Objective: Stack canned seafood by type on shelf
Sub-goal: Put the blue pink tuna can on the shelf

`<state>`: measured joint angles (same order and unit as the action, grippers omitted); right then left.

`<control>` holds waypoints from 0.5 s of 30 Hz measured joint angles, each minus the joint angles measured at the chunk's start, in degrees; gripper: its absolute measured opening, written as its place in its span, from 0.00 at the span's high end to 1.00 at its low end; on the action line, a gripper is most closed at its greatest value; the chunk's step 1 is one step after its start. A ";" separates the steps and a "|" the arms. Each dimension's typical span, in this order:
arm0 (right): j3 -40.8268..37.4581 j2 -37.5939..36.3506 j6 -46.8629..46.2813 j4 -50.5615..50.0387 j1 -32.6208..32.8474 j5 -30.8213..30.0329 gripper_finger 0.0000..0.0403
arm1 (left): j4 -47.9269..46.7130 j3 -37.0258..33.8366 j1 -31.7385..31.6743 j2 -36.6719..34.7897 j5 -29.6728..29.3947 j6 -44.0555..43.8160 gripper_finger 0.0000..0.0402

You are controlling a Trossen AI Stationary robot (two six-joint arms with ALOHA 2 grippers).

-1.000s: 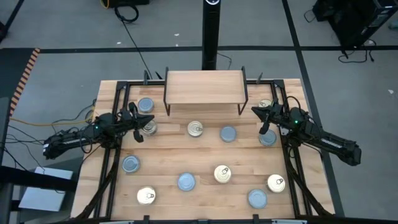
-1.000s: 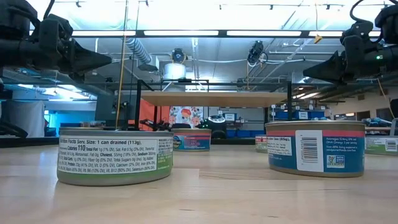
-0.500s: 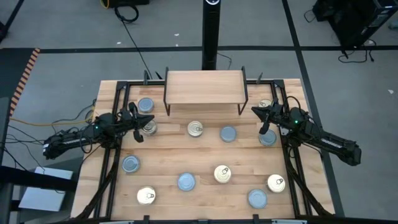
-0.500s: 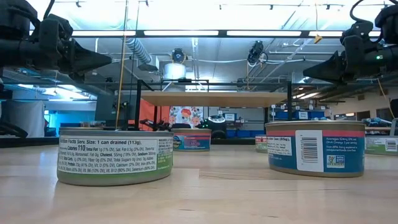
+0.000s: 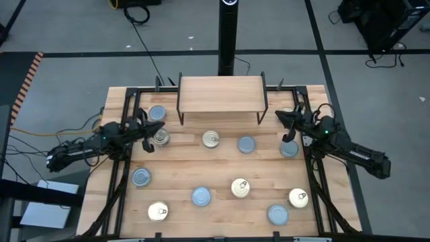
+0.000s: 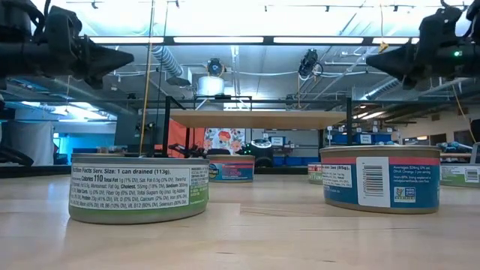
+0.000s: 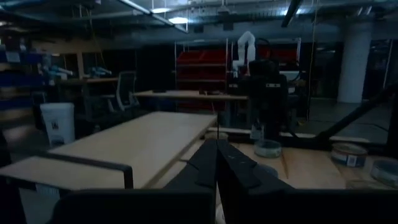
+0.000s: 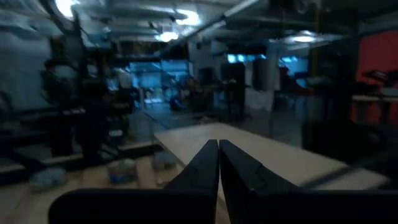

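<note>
Beside the shelf [image 5: 220, 94], both grippers hover with fingers clenched, grasping nothing.
Left gripper [image 5: 152, 128] should open wide above the gold tin [image 5: 160, 138], then descend squarely.

a large slatted wooden tabletop [image 5: 222, 171] sits in a black metal frame [image 5: 127, 101] on a grey floor [image 5: 74, 74] crossed by dark tape lines; a black post [image 5: 228, 37] rises behind the table, cables [image 5: 138, 10] trail near the far edge, and an orange-striped strip [image 5: 25, 84] lies off to one side
</note>
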<state>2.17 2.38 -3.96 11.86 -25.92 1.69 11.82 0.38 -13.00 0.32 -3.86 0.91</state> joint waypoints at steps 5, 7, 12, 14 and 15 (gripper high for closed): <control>0.00 5.06 -3.88 0.01 2.75 1.21 0.98 | 1.09 0.00 0.00 0.00 0.02 -3.65 0.98; 0.36 8.36 -4.00 -0.44 4.66 -0.85 0.98 | 1.68 0.00 0.00 0.00 0.02 -5.58 0.98; 5.39 19.09 -3.72 -0.47 10.89 -5.13 0.99 | 2.11 0.00 -0.02 0.00 0.02 -5.22 0.98; 8.65 24.13 -3.05 -1.52 13.61 -7.28 0.99 | 2.08 0.00 0.00 0.04 0.02 -2.76 0.98; 10.62 26.63 -2.48 -2.63 14.92 -8.44 0.99 | 2.08 0.00 -0.02 0.04 0.02 -1.64 0.98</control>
<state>12.80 29.01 -6.44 9.23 -11.00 -6.75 13.91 0.38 -13.02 0.36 -3.84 -0.72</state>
